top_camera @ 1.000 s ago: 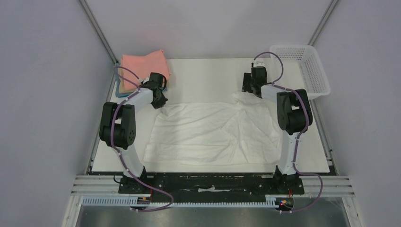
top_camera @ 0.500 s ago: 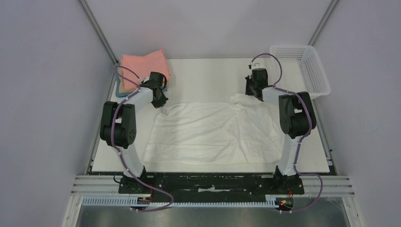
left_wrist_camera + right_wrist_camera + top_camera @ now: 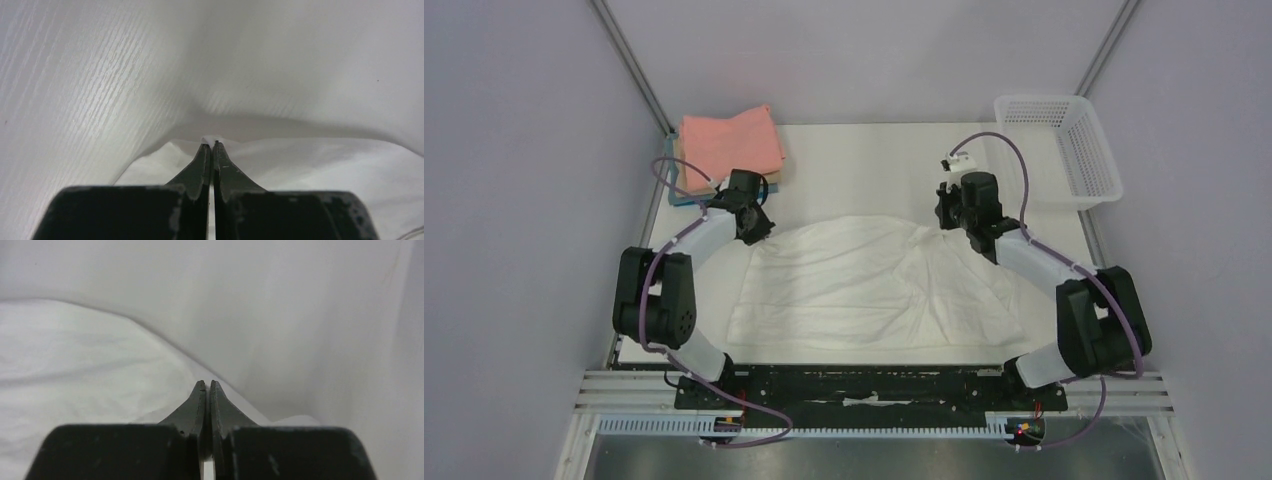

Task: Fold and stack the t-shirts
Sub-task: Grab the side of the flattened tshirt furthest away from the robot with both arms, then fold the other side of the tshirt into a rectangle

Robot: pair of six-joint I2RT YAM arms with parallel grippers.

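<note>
A plain white t-shirt (image 3: 874, 285) lies spread and wrinkled across the middle of the table. My left gripper (image 3: 762, 236) is shut on its far-left corner. In the left wrist view a bit of white cloth shows between the tips of that gripper (image 3: 211, 144). My right gripper (image 3: 944, 215) is at the shirt's far-right edge. In the right wrist view its jaws (image 3: 207, 382) are shut, with white fabric (image 3: 100, 370) on both sides of the fingers. A folded salmon-pink t-shirt (image 3: 729, 143) tops a stack at the far left, with tan and blue edges (image 3: 682, 190) beneath.
A white plastic mesh basket (image 3: 1074, 150) stands at the far right corner. The white table (image 3: 854, 170) shows bare beyond the shirt. Grey walls close in on both sides, and the arm bases sit on a black rail along the near edge.
My right gripper has shut at the shirt's far-right edge. Both arms have dropped their elbows outward, the grippers have come slightly nearer, and the shirt's far-right edge has been pulled up.
</note>
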